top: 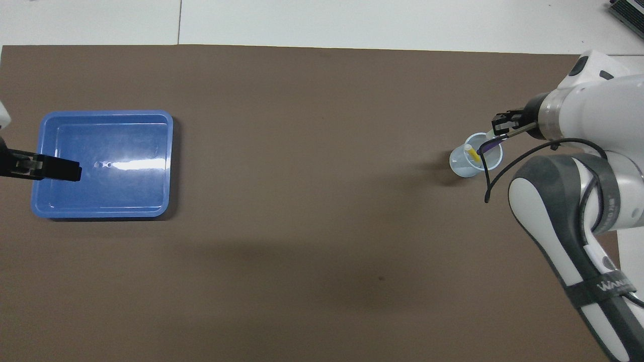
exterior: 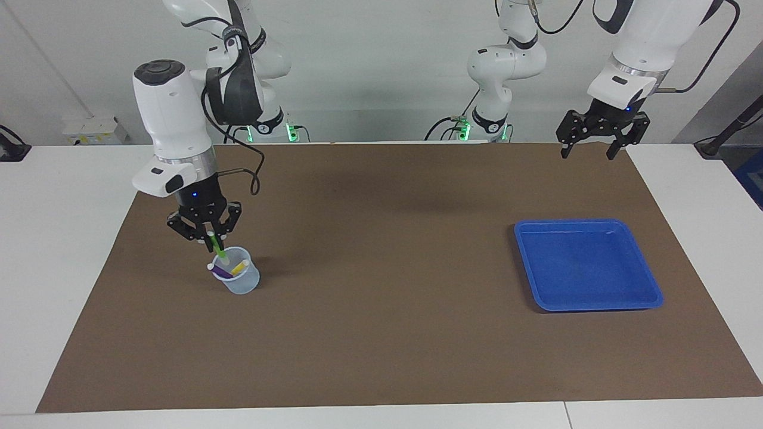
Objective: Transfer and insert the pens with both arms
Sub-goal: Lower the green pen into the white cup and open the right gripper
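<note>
The right tool [exterior: 207, 233] hangs just above the cup [exterior: 238, 277], clamped narrow on the green pen [exterior: 217, 249], which slants down from between its fingertips with its lower end at the cup's rim, at the edge farther from the robots. The pen looks about to enter but not yet released, so the step in hand is the insertion of the last of the three. To do it well, I would bring the tool a touch more over the cup's middle so the pen's low tip clears the rim, lower until a good part of the pen is inside, and only then let go; dropped from the rim, a slanted pen could tip out or knock the light cup over. The descent should be straight, since the two pens below leave less room. Directly under the tool, the cup holds the purple pen [exterior: 221, 271] and the yellow pen [exterior: 239, 267], both leaning with their pale caps up. The left tool [exterior: 597, 143] waits with its jaws wide and nothing in them, raised over the blue tray [exterior: 650, 286], which holds nothing. Both containers sit on the brown mat [exterior: 381, 333], well apart.
</note>
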